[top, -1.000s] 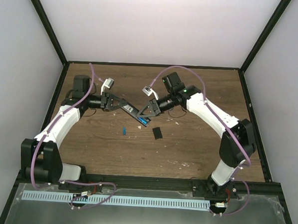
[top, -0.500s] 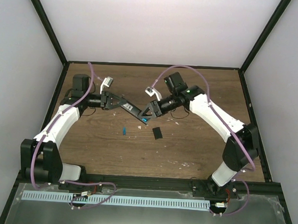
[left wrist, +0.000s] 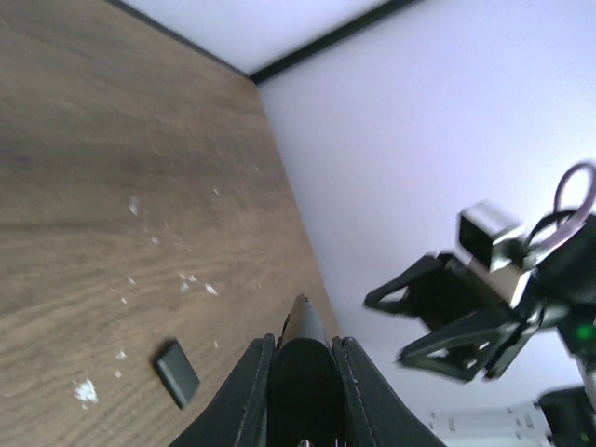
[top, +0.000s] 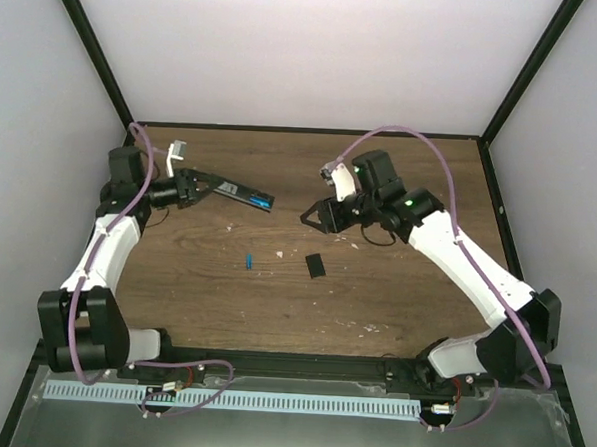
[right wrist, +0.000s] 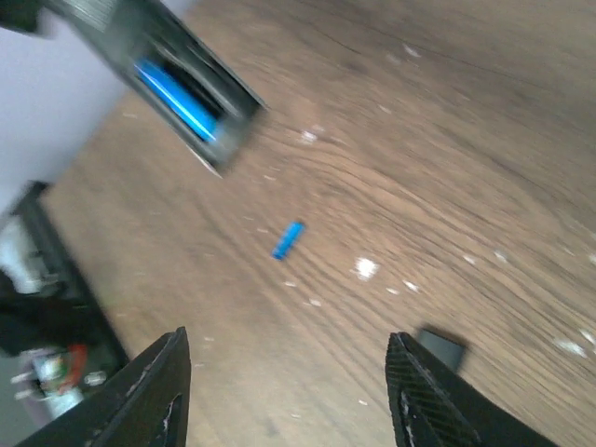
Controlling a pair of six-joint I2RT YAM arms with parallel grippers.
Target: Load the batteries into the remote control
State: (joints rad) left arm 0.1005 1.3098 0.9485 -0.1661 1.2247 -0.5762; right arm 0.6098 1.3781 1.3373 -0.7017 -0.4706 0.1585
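Observation:
My left gripper is shut on the near end of the black remote control and holds it above the table's back left. The remote points right. One blue battery sits in the slot at the remote's far end, also seen in the right wrist view. The second blue battery lies loose on the wood, seen too in the right wrist view. My right gripper is open and empty, apart from the remote, above the table's middle. In the left wrist view the fingers clamp the remote.
A small squarish black cover piece lies on the wood right of the loose battery, also in both wrist views. White specks dot the brown table. Black frame posts and white walls stand around it.
My left arm has swung left and back, carrying the remote away from the centre. My right gripper has left the remote's slot end, moved right and stands open.

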